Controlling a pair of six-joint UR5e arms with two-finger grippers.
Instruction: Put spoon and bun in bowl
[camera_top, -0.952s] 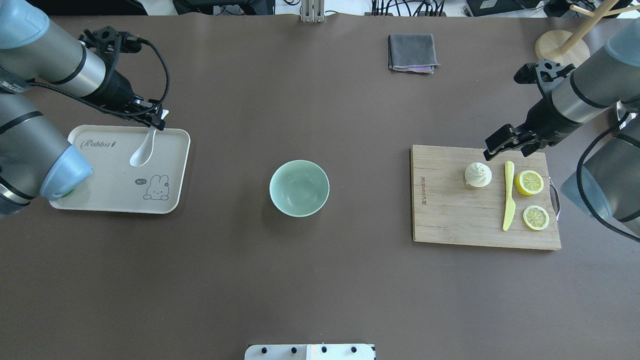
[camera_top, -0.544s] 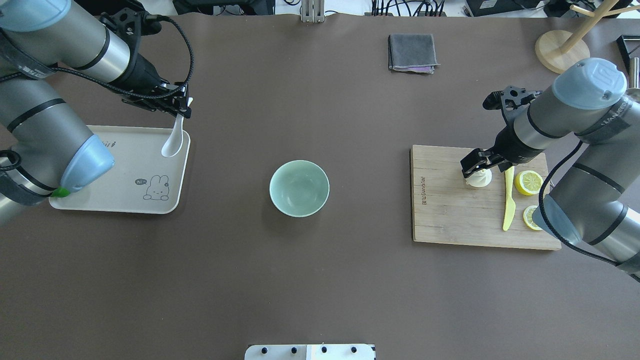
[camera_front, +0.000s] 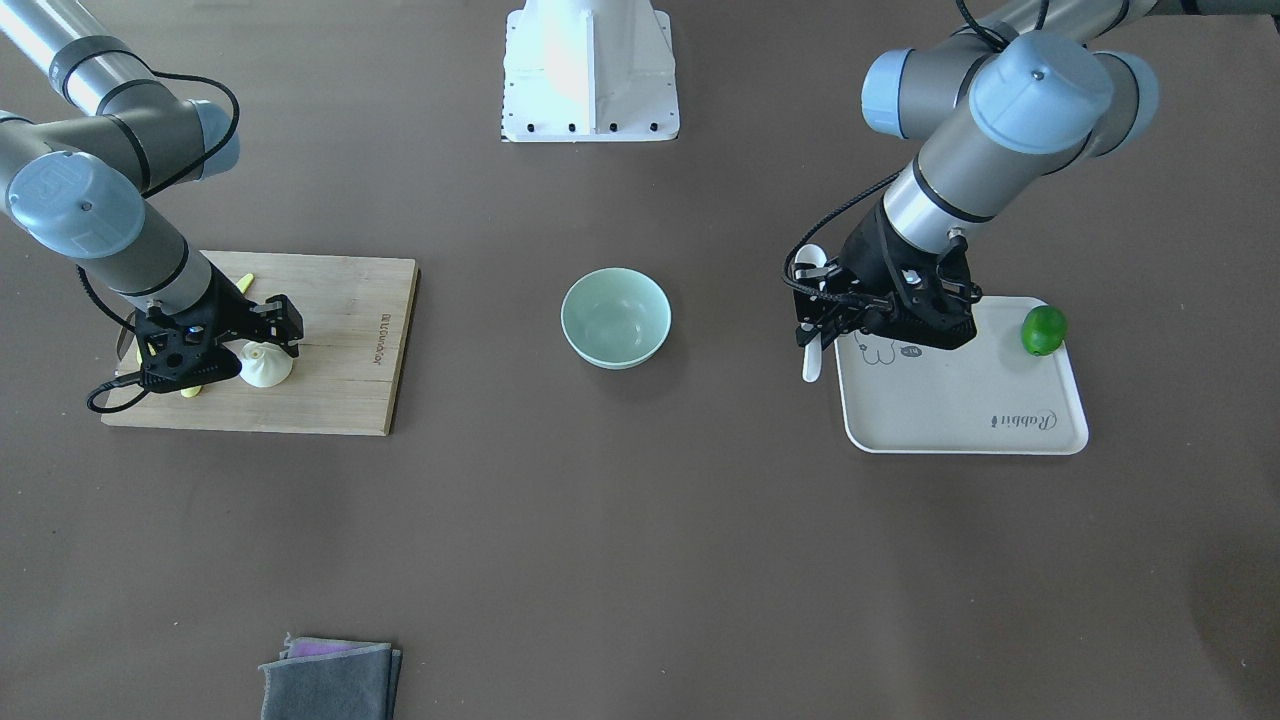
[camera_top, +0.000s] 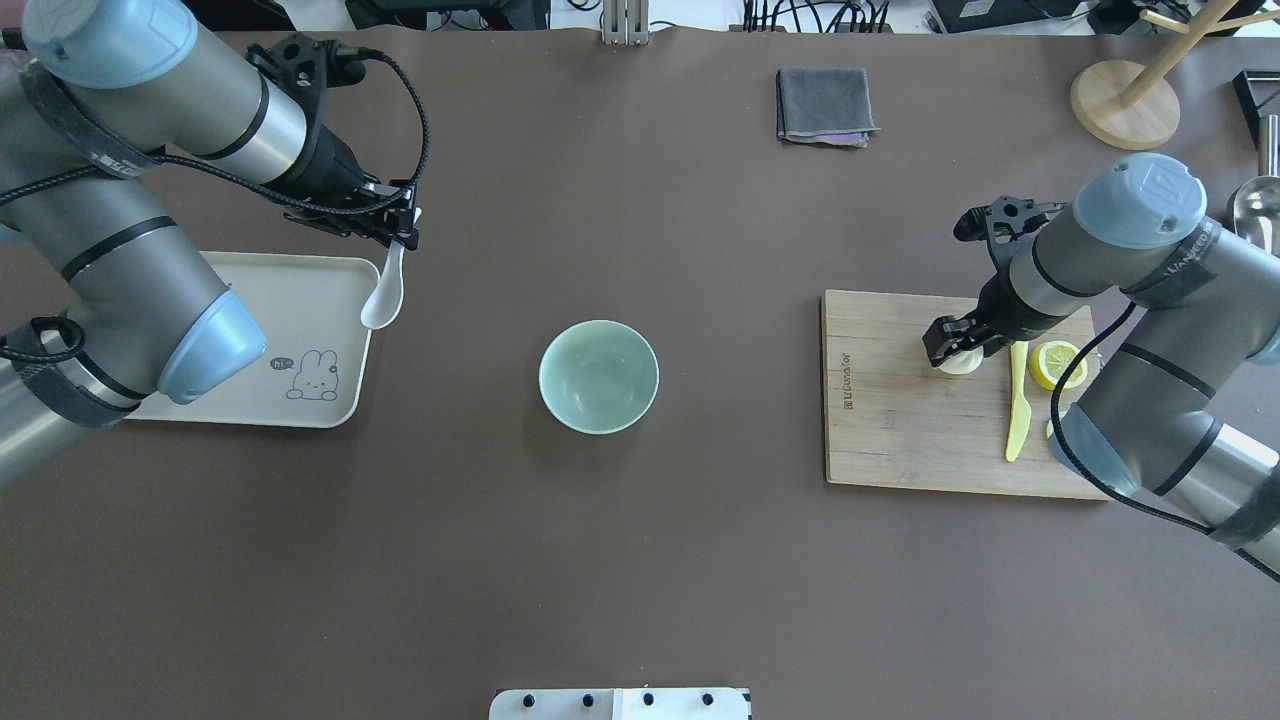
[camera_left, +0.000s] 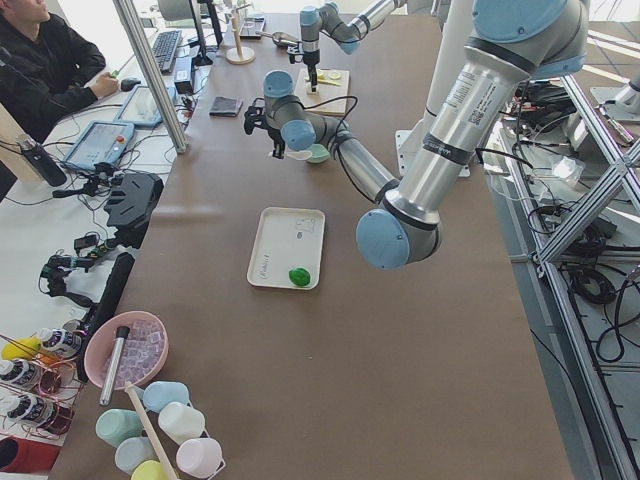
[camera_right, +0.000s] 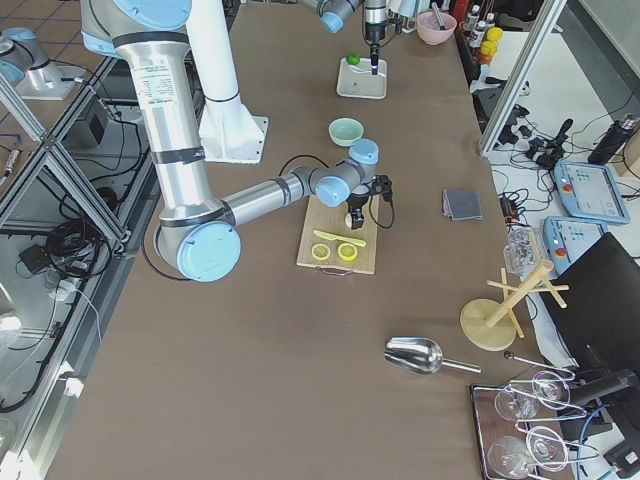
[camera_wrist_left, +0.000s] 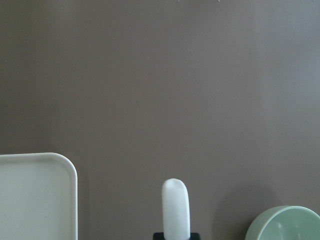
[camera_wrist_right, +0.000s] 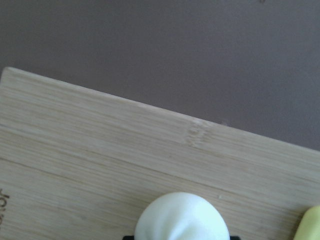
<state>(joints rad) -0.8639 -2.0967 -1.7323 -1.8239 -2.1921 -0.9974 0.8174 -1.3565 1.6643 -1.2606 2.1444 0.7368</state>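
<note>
My left gripper (camera_top: 405, 232) is shut on the handle of the white spoon (camera_top: 383, 298) and holds it in the air over the right rim of the tray, left of the bowl. The spoon also shows in the left wrist view (camera_wrist_left: 175, 207). The mint-green bowl (camera_top: 598, 376) stands empty at the table's middle. The white bun (camera_top: 963, 362) sits on the cutting board (camera_top: 900, 420). My right gripper (camera_top: 958, 345) is low over the bun, with one jaw on either side of it. The bun fills the bottom of the right wrist view (camera_wrist_right: 182, 217).
A cream rabbit tray (camera_top: 300, 300) holds a green lime (camera_front: 1043, 330). A yellow-green knife (camera_top: 1018, 410) and lemon halves (camera_top: 1060, 362) lie right of the bun. A grey cloth (camera_top: 824, 105) and a wooden stand (camera_top: 1120, 100) are at the back.
My left gripper lifted the spoon off the tray and carried it right, toward the bowl. My right gripper moved from the board's back edge onto the bun and came down around it.
</note>
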